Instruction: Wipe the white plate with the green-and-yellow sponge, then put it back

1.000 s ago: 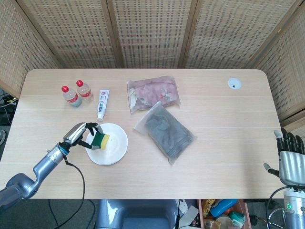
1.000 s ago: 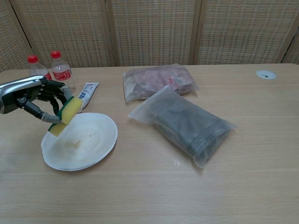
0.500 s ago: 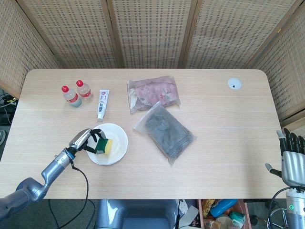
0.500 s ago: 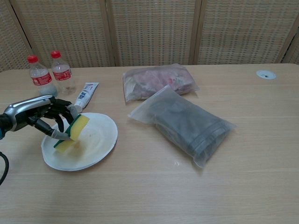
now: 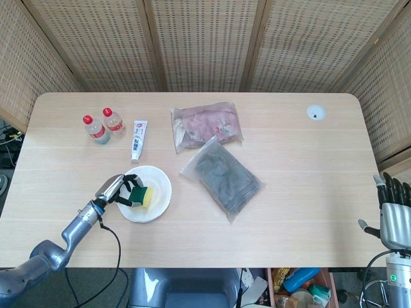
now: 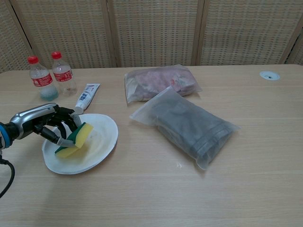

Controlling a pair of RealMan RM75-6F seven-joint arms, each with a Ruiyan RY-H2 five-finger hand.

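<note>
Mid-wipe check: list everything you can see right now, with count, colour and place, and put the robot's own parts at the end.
white plate: one, white, front-left of the table.
green-and-yellow sponge: one, held down on the plate's left part.
water bottles: two, clear with red caps, back-left.
tube: one, white, lying just behind the plate.
pink bag: one, clear plastic with pinkish contents, back centre.
grey bag: one, clear plastic with dark grey contents, centre, overlapping the pink bag's front edge.
round fitting: one, white, back-right of the table.
table: one, light wood.
left hand: black and silver, grips the sponge.
right hand: past the table's right front corner, fingers apart, holds nothing.
</note>
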